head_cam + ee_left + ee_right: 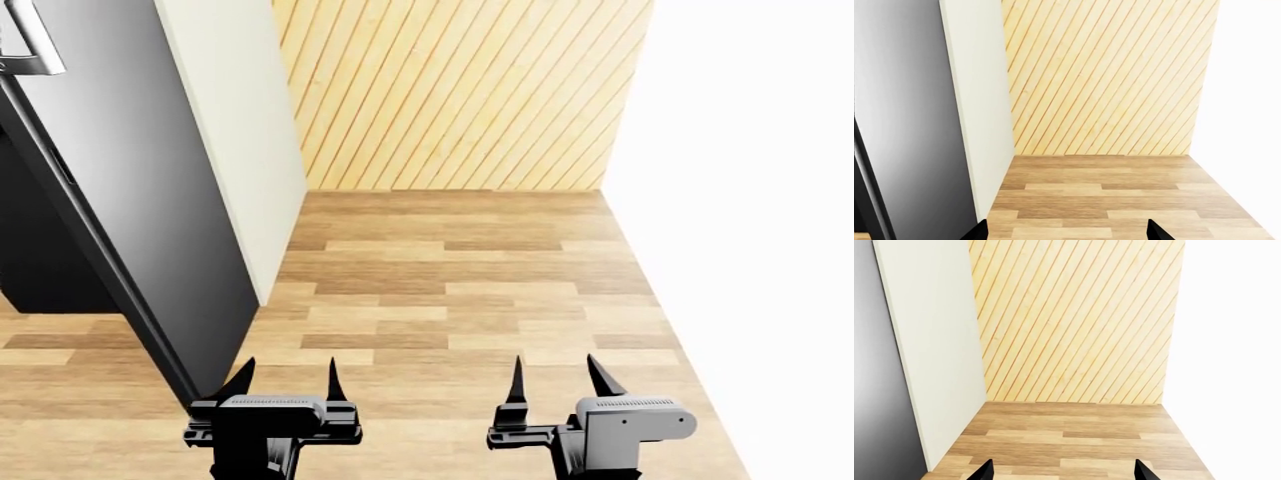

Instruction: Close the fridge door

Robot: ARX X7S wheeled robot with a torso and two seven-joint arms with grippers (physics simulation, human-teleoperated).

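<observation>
at head view's left, fridge door (147,190) upright, ajar, edge-on to robot; both jaws spread.

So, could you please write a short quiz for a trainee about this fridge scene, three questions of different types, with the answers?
1. True or false: the fridge door is fully closed against the black fridge body.
2. Multiple choice: which gripper is nearer to the door's bottom corner? A) left gripper B) right gripper C) both equally
3. Fill in: the wall behind the wooden floor is made of diagonal ______ slats.

Key
1. False: it stands open, its dark grey face facing the room.
2. A
3. Wooden; both grippers are open and hold nothing.
</observation>
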